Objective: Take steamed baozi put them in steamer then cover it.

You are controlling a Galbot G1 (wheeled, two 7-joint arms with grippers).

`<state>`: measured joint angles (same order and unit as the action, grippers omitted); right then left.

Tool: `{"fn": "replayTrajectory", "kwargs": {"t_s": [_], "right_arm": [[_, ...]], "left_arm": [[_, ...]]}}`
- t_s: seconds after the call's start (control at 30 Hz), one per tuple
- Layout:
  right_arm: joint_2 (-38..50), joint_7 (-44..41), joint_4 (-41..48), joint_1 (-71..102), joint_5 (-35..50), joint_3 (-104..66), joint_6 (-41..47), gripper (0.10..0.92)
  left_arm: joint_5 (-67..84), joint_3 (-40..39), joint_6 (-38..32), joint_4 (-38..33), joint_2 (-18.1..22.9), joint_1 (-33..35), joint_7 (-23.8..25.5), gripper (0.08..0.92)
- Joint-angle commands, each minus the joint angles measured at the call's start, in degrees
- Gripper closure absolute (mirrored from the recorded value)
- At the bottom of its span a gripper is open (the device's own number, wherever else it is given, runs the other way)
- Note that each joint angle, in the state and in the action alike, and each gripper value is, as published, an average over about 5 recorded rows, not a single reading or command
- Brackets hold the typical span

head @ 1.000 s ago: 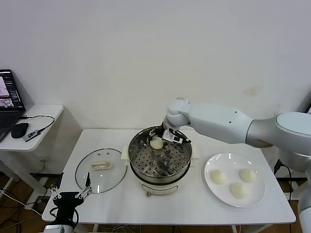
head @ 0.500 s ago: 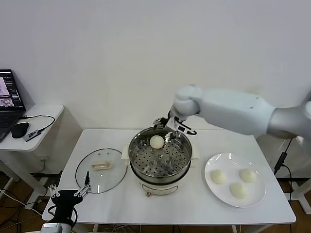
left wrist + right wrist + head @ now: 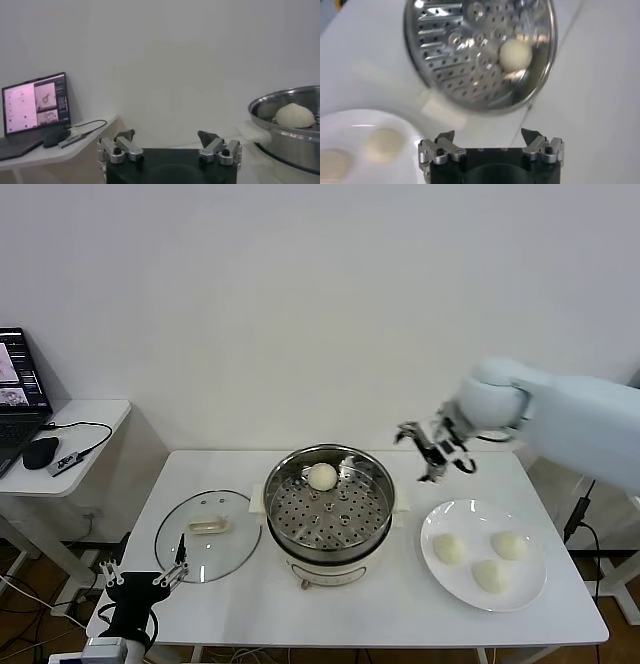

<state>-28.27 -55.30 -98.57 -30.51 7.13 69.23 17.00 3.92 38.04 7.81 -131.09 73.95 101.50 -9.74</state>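
Steel steamer (image 3: 329, 504) holds one baozi (image 3: 322, 476); right tool (image 3: 436, 450) hangs spread and empty above the worktop (image 3: 400, 594); left tool (image 3: 140, 584) is parked, spread.

A shiny silver steamer (image 3: 330, 509) with a tray dotted by small round holes and a white base holds one off-white bun (image 3: 322, 476). Three pale cream buns (image 3: 489, 559) lie on a plain white plate (image 3: 440, 576). The clear glass cover (image 3: 208, 534) has a whitish handle. The desk (image 3: 400, 604) is white.
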Motion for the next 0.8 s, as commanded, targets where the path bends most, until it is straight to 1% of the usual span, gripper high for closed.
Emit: {"fn": "replayTrajectory", "kwargs": {"t_s": [0.03,0.13,0.27,0.53,0.8], "right_arm": [[16.58,-0.85,-7.08,16.7,-0.47,-12.86,6.74,0.203],[18.1,-0.55,-6.78,25.47,-3.04,-18.48,6.13,0.203],[16.59,0.07,-5.13,29.2,-6.48,-17.85,5.39,0.203],[8.27,1.83,1.71,31.57,-9.68,-17.34,4.72,0.203],[1.68,2.76,8.81,32.84,-10.25,-17.07,4.22,0.203]], "left_arm": [[0.03,0.01,0.85,-0.42,-0.68,0.03,0.02,0.177],[-0.03,0.08,0.87,-0.58,-0.83,0.12,0.06,0.177],[-0.08,0.21,0.86,-0.67,-0.78,0.17,0.1,0.177],[-0.37,0.11,0.83,-0.55,0.01,0.19,0.1,0.177],[-0.28,1.12,0.83,-0.15,-0.04,0.11,0.17,0.177]]}}
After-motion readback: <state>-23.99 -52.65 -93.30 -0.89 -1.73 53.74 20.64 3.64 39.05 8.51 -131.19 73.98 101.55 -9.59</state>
